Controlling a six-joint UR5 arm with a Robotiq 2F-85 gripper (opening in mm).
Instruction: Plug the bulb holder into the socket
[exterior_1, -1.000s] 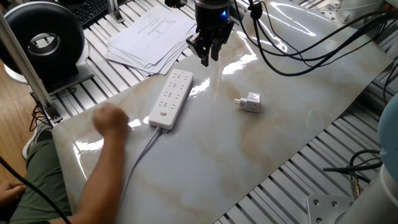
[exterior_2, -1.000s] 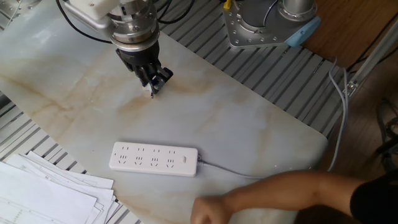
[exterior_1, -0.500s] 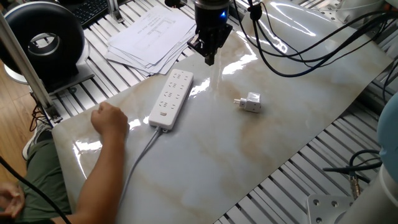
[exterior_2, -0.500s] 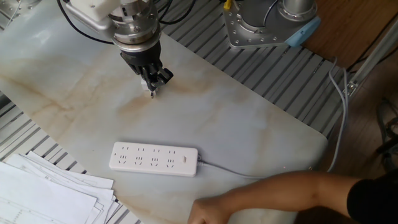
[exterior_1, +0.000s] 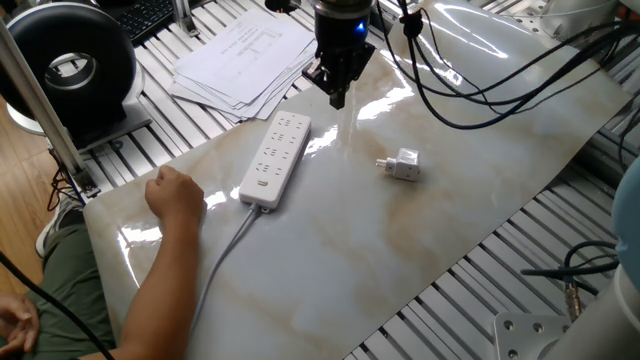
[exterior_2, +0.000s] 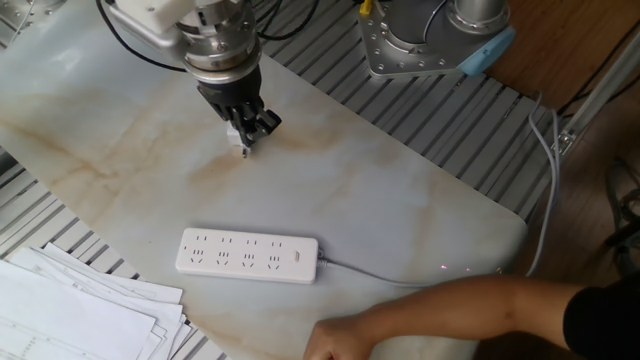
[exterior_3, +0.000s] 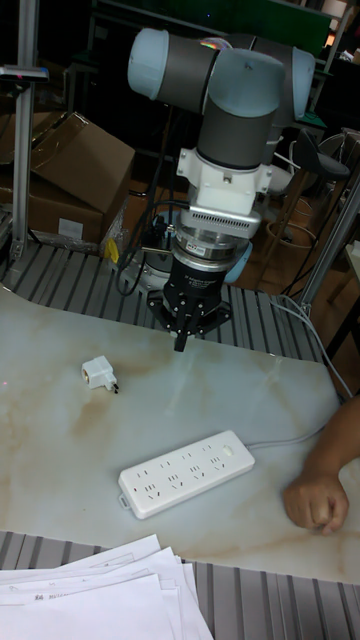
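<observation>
The bulb holder (exterior_1: 402, 165) is a small white plug-in piece lying on its side on the marble table, right of the socket. In the tall fixed view the bulb holder (exterior_3: 98, 373) lies left of and below the gripper. In the other fixed view only a white bit of the bulb holder (exterior_2: 243, 151) shows under the fingers. The socket (exterior_1: 275, 158) (exterior_2: 248, 255) (exterior_3: 185, 471) is a long white power strip with a grey cable. My gripper (exterior_1: 338, 96) (exterior_2: 249, 136) (exterior_3: 180, 344) hovers above the table beyond the socket's far end, fingers shut to a point and holding nothing.
A person's fist (exterior_1: 178, 192) (exterior_3: 312, 503) rests on the table near the socket's cable end, the forearm (exterior_2: 450, 310) lying along the edge. A stack of papers (exterior_1: 243, 58) (exterior_2: 70, 310) lies past the socket. Black cables (exterior_1: 470, 95) hang over the table's far end.
The gripper's fingers have closed from spread apart to a point while the arm stayed in place. The person's fist settled beside the socket's cable end.
</observation>
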